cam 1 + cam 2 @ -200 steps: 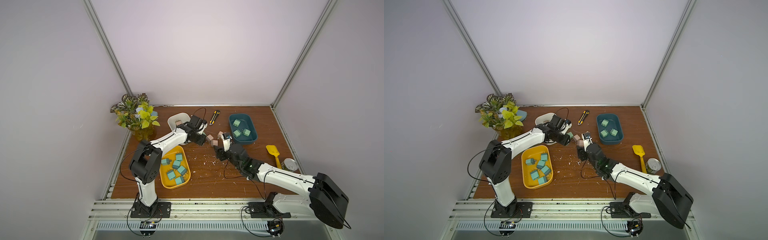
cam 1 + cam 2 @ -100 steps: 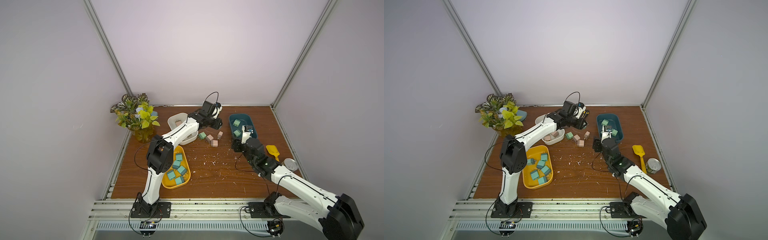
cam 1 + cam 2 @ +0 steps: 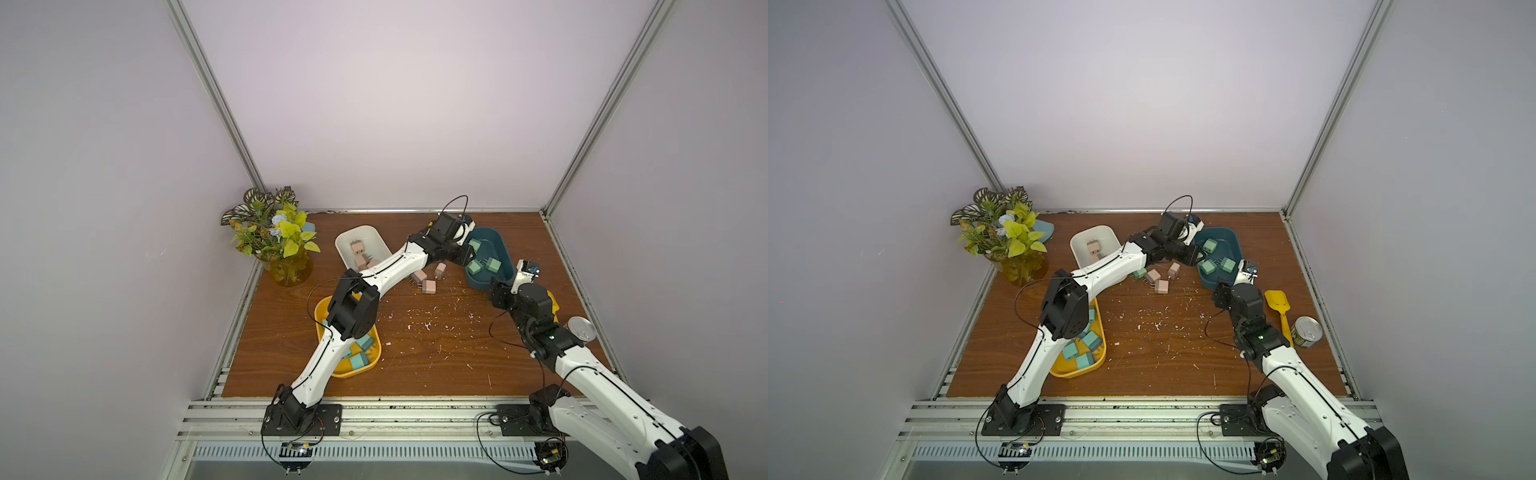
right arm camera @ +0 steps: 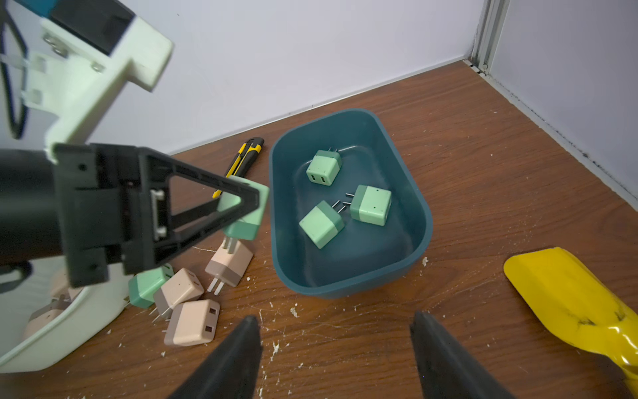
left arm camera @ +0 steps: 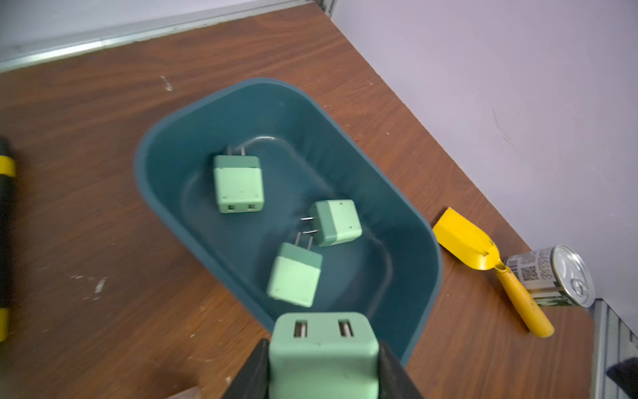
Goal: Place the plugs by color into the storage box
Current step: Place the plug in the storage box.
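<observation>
Swinging over from the plugs by the white bin, the left gripper [image 4: 247, 207] now hangs just beside the teal bin [image 4: 345, 286], clamped on a mint plug [image 5: 322, 349], prongs down. The right gripper [image 4: 335, 316] has drawn back, jaws apart and empty. Print on the can [image 5: 549, 276] is too blurred to read. Bare wood lies before the bin; the knife [image 4: 241, 159] lies just beside it. Three mint plugs [image 4: 371, 204] lie inside. Pink plugs [image 4: 191, 321] and a loose mint plug [image 4: 146, 285] sit by the white bin [image 4: 69, 328]; the yellow bin [image 3: 1069, 371] holds teal-blue plugs [image 3: 1091, 340]
</observation>
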Robot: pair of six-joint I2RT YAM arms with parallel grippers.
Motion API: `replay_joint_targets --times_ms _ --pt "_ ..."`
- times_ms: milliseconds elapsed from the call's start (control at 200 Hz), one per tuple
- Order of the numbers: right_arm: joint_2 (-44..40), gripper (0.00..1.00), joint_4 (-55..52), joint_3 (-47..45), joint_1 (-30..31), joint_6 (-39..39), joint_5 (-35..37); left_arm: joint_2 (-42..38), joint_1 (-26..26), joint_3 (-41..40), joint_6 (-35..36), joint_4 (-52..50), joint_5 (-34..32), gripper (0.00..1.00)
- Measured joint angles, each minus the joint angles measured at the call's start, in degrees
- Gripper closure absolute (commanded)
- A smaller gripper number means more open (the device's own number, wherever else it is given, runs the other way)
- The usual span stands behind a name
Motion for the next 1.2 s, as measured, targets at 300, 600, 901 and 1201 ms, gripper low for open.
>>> replay_joint_targets --times_ms 300,600,901,1201 --pt "-5.95 0.25 -0.74 -5.22 -0.79 2.54 -1.27 4.39 -3.82 1.51 -1.70 5.97 1.95 0.43" --pt "-9.99 0.25 -0.81 -5.90 -0.81 3.02 -1.14 5.44 -4.79 2.08 -1.33 6.64 0.94 0.01" --pt "-9.75 0.25 -0.81 -6.86 -0.81 3.23 -1.33 4.31 -4.76 0.20 -0.92 6.95 0.17 0.01" --pt "-9.53 0.27 -3.32 -4.55 -0.87 2.08 -5.33 -13.66 -4.46 -16.81 7.08 7.15 -9.81 0.01"
